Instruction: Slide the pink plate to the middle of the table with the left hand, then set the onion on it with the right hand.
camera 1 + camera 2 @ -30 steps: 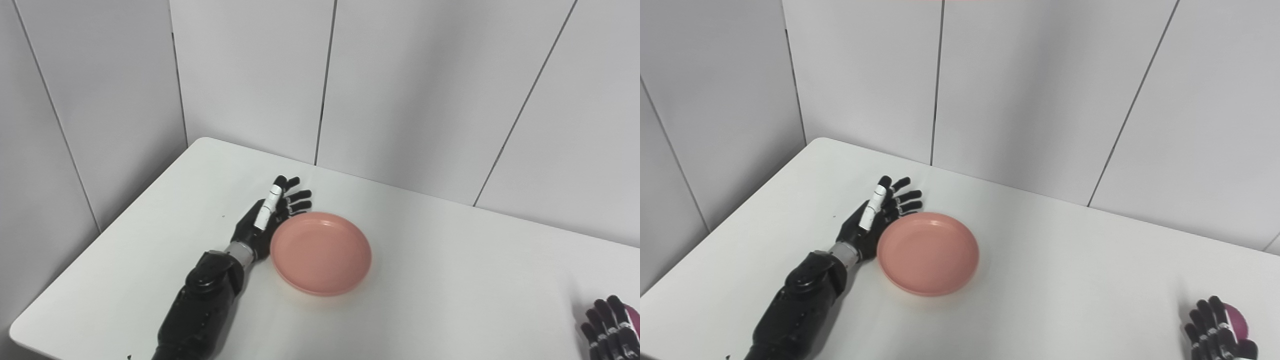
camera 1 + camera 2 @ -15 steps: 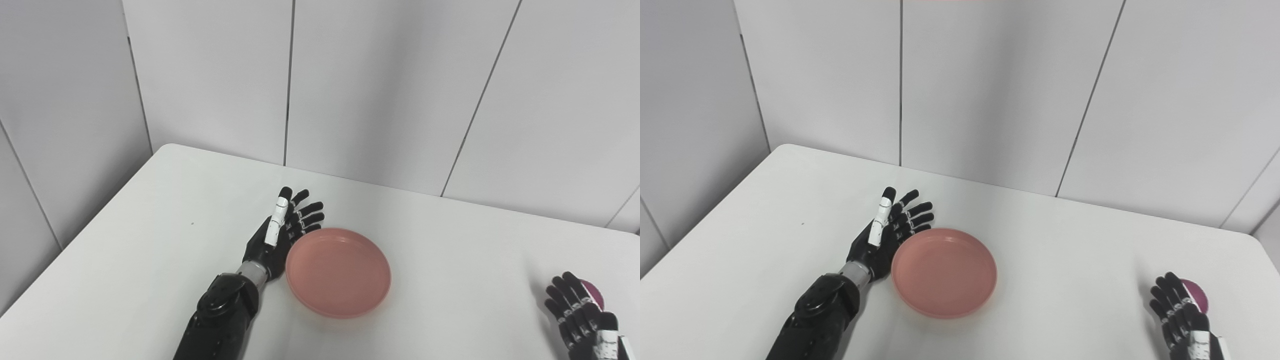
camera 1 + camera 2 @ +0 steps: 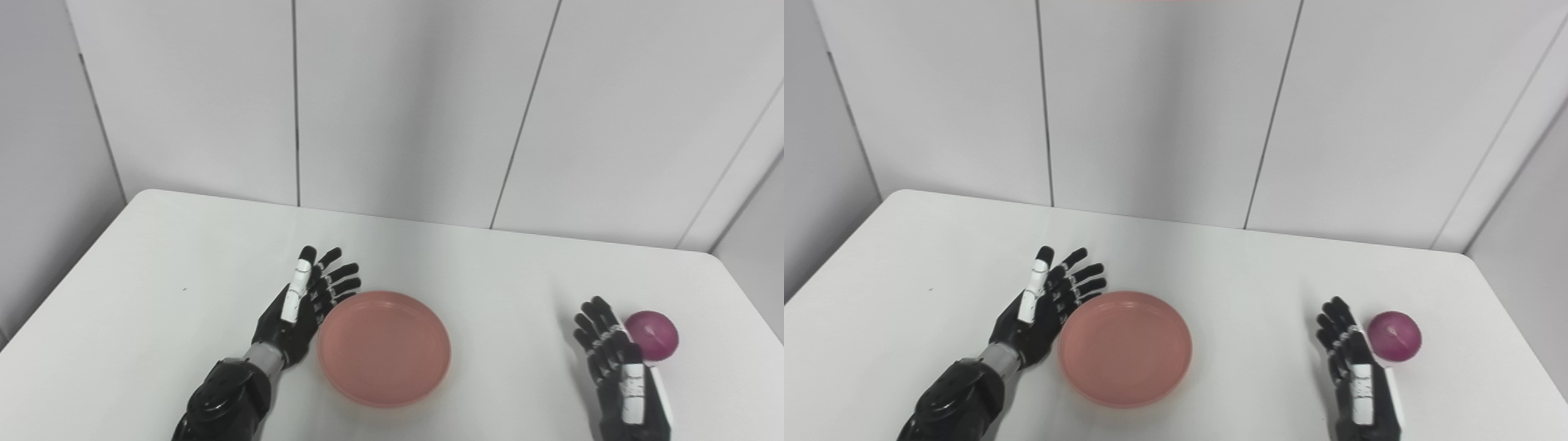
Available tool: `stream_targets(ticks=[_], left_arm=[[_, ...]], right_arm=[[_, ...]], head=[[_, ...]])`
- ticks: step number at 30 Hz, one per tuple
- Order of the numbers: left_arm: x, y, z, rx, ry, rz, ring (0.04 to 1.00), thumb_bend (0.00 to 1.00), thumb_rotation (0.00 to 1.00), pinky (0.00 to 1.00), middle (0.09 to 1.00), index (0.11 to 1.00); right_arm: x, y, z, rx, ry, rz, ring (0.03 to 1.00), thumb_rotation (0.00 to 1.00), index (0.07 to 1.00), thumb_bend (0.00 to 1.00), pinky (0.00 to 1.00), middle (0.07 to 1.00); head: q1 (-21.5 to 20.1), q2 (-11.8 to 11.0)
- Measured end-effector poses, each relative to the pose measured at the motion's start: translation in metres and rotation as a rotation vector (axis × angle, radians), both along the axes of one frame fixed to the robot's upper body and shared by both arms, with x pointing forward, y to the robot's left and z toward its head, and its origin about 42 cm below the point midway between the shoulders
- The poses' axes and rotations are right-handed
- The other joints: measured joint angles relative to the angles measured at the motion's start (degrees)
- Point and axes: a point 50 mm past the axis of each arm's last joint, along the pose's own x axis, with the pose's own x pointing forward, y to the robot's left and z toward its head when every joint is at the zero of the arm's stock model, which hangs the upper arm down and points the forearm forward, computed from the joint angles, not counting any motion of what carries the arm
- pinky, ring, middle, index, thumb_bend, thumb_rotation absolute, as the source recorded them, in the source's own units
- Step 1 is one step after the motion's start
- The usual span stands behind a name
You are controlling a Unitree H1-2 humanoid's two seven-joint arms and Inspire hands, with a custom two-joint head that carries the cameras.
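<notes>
Here the left hand (image 3: 303,306) is held just above the white table (image 3: 153,294), just at the left side of the pink plate (image 3: 384,349). Its fingers (image 3: 340,278) are spread apart and they point away from the robot, toward the wall panels (image 3: 398,104). The palm is turned toward the plate and stands against the left part of the rim; it seems to touch the rim, but the contact itself is too small to see for sure. This hand holds nothing.

The pink plate sits flat on the table, a little left of the middle, and nothing is inside it.

The right hand (image 3: 1353,361) is at the right side of the table, well apart from the plate. Its fingers (image 3: 1335,324) are also apart, only slightly bent, and they point upward and away from the robot. It holds nothing. The onion (image 3: 1394,336), round and purple, rests on the table just beside this hand, on its right side, near the right edge of the table. In the left eye view the fingers seem almost to reach the onion, but they are not closed around it.
</notes>
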Motion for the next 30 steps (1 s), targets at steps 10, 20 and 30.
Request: stream_targets(ticks=[10,20,30], left_arm=[[-0.011,0.003,-0.001,-0.014,0.020,-0.052,0.837,0.79,0.88,0.83,0.842,0.922],[-0.011,0.007,-0.001,-0.024,0.026,-0.047,0.836,0.78,0.94,0.83,0.848,0.940],[-0.007,0.013,0.000,-0.023,0.028,-0.032,0.831,0.80,0.91,0.84,0.835,0.923]], right_arm=[[0.000,0.026,0.000,0.024,0.013,-0.008,0.937,0.92,0.933,0.88,0.96,0.925],[0.000,0.035,0.001,0.034,0.020,-0.015,0.934,0.90,0.926,0.92,0.96,0.916],[-0.001,0.038,0.000,0.016,0.023,-0.009,0.929,0.88,0.922,0.95,0.95,0.916]], head=[[-3.8,0.9],[-4.3,1.0],[-6.8,0.9]])
